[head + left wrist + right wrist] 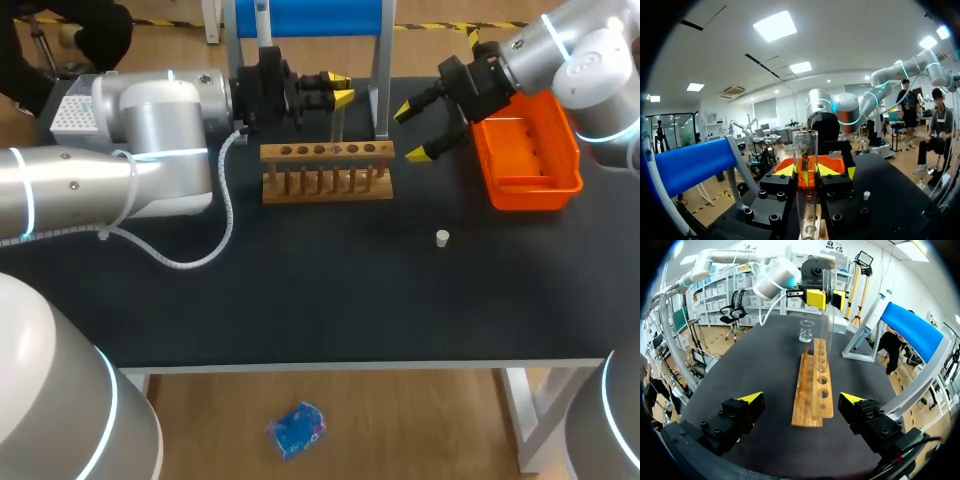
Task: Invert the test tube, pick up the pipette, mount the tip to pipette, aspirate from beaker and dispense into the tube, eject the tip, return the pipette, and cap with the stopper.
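Note:
A clear glass test tube (805, 165) stands upright, mouth up, with my left gripper (806, 171) shut on it from both sides. In the head view the left gripper (338, 90) holds the tube (337, 125) just over the wooden rack (327, 170), and the tube's lower end reaches down to the row of holes. My right gripper (420, 130) hangs open to the right of the rack, its fingers wide apart with nothing between them. In the right wrist view the rack (816, 390) lies ahead of the right gripper (802, 399), with the tube (828, 310) near its middle. A small beaker (806, 331) stands beyond it. The white stopper (442, 238) lies on the table.
An orange tray (525, 150) sits at the right under my right arm. A white tip box (75, 110) is at the far left, behind my left arm. A blue-topped stand (310, 20) rises at the back, behind the rack.

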Robot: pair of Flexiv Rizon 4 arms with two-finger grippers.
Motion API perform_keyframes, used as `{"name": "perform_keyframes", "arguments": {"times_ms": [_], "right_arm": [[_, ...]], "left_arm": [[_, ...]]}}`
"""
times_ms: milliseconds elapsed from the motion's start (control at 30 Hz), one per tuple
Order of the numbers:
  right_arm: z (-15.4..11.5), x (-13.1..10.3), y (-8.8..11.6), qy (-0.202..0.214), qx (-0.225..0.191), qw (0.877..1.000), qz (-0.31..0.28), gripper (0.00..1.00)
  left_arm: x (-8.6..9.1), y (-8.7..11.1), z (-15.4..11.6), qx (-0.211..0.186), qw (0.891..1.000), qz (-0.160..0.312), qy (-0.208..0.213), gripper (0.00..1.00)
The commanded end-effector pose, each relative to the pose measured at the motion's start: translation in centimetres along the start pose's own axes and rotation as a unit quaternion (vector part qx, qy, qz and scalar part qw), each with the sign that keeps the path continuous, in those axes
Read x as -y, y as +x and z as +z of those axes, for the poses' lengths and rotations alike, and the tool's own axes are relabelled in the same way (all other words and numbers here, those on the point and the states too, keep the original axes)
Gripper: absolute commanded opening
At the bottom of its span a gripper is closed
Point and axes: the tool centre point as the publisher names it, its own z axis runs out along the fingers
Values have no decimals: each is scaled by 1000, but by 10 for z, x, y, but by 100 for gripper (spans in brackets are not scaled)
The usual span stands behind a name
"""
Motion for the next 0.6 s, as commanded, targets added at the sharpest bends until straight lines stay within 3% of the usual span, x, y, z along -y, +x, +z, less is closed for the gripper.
{"name": "perform_keyframes", "arguments": {"times_ms": [33, 600], "right_arm": [[0, 0, 0, 0, 0, 1000, 0, 100], [0, 0, 0, 0, 0, 1000, 0, 100]], "left_arm": [[-6, -2, 2, -1, 1000, -3, 4, 0], [-35, -4, 3, 1, 1000, -30, 5, 0]]}}
